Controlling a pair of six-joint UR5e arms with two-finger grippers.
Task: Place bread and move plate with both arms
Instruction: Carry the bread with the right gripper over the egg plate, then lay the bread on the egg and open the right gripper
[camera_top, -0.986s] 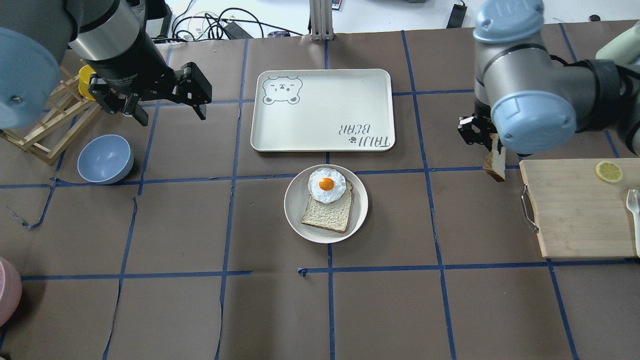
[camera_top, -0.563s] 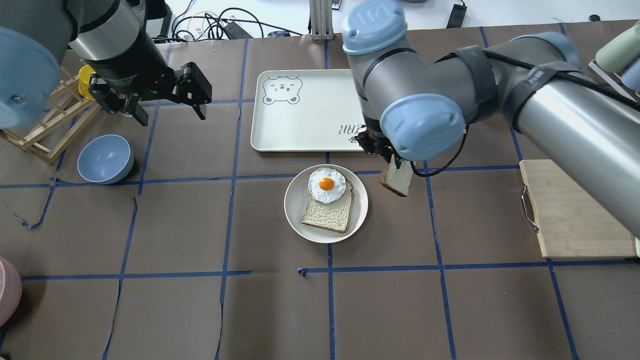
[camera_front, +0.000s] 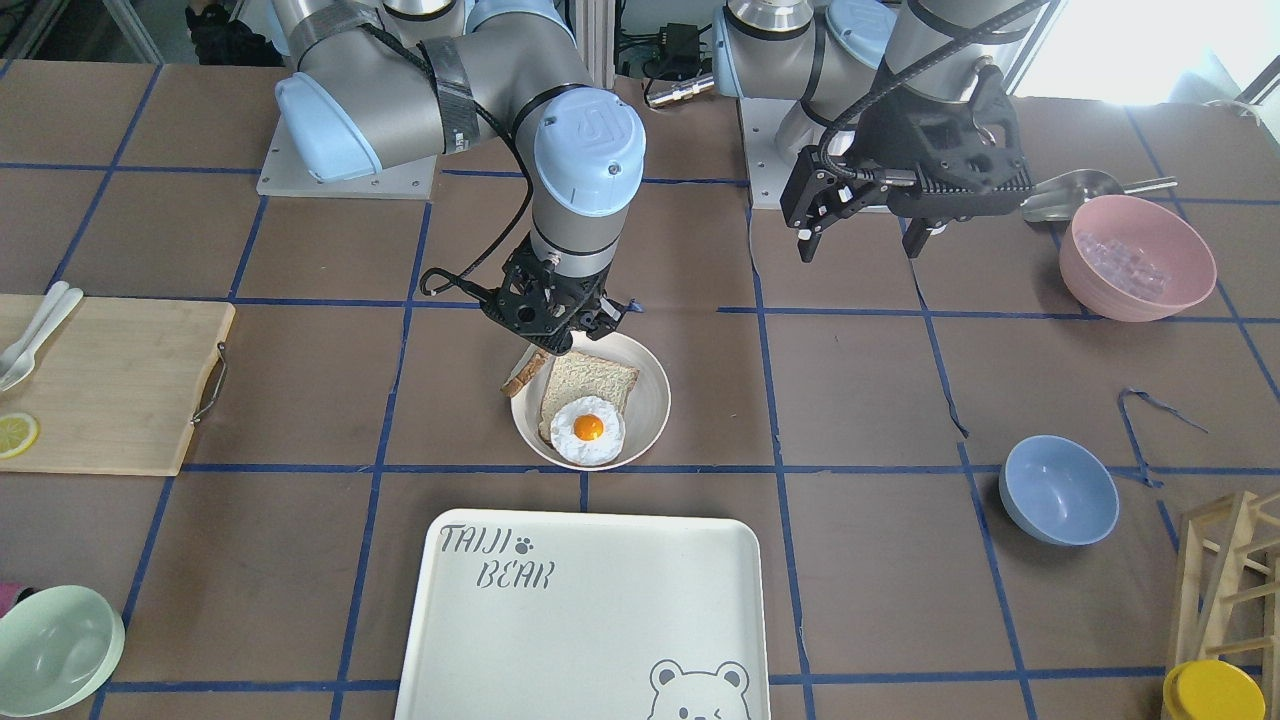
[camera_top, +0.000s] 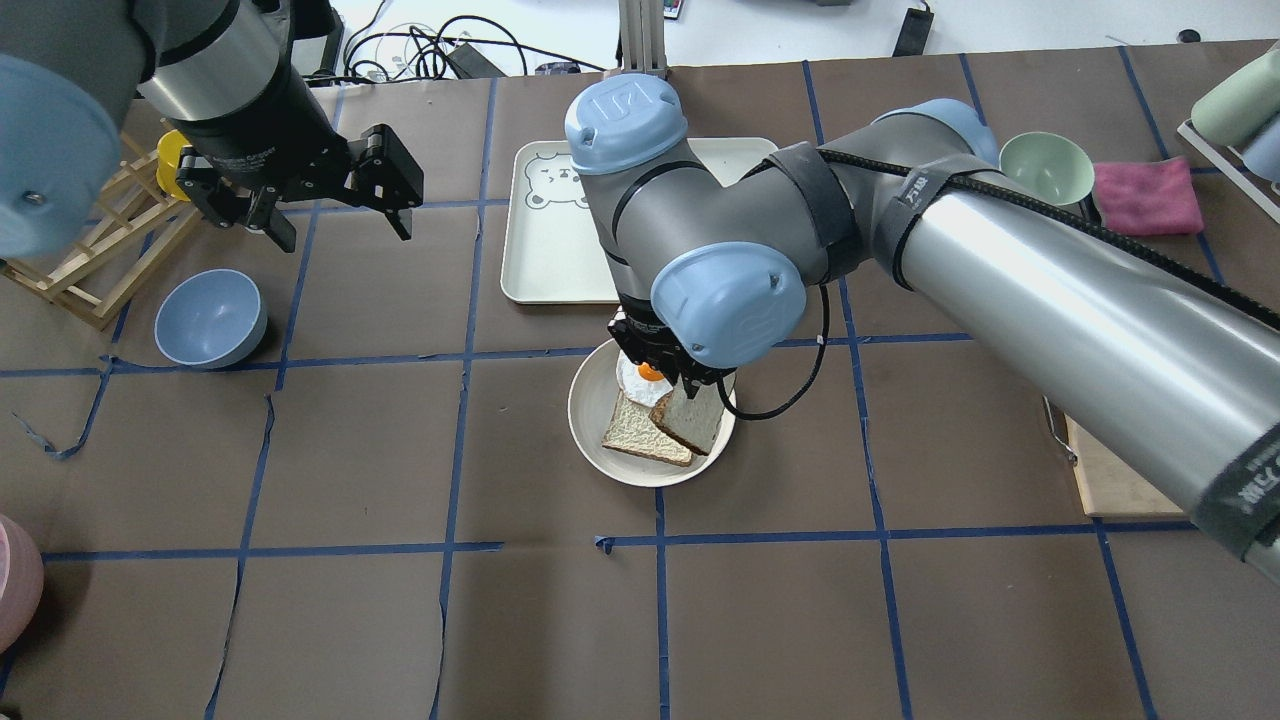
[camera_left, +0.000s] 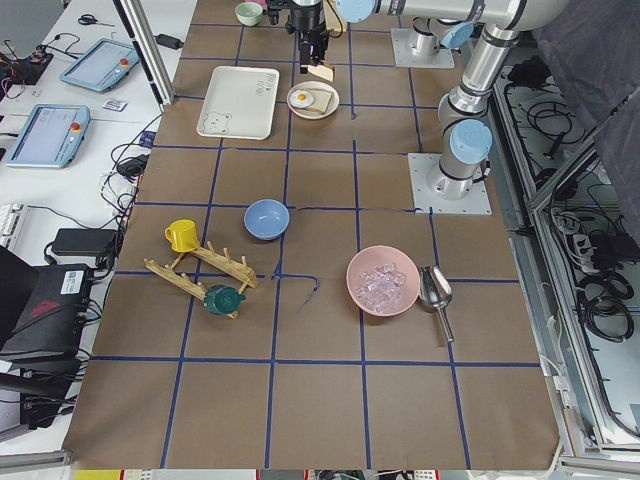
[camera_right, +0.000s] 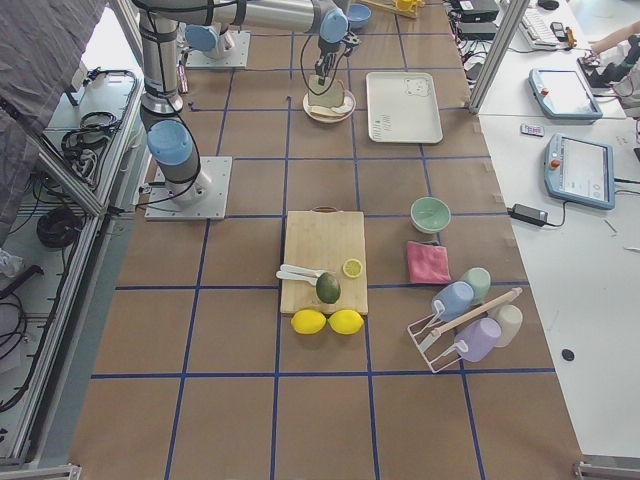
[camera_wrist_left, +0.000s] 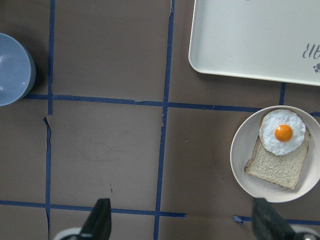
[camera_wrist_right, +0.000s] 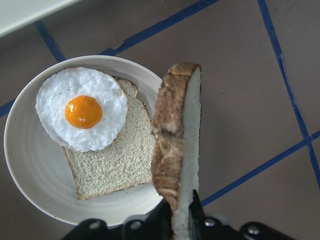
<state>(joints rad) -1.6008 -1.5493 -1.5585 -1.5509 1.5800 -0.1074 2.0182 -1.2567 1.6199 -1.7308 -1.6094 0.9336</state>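
The plate (camera_top: 590, 420) sits mid-table and holds a lighter slice (camera_top: 640, 432) topped with a fried egg (camera_front: 588, 430). My right gripper (camera_front: 545, 335) is shut on the dark-crusted bread (camera_top: 690, 418). It holds the bread on edge, hanging just above the plate's rim on my right side. The right wrist view shows the bread (camera_wrist_right: 177, 145) upright beside the egg (camera_wrist_right: 82, 110), over the plate's rim (camera_wrist_right: 20, 165). My left gripper (camera_top: 345, 235) is open and empty, high over the table's far left; its wrist view shows the plate (camera_wrist_left: 237, 160).
The bear-printed tray (camera_top: 550, 250) lies just beyond the plate. A blue bowl (camera_top: 210, 318) and a wooden rack (camera_top: 90, 250) are at the left. A cutting board (camera_front: 100, 380) and a green bowl (camera_top: 1045, 168) are at my right. A pink bowl (camera_front: 1135, 255) stands near the left arm's base.
My right arm has swung left with the bread, from beside the cutting board to over the plate's right edge. The left arm has not moved.
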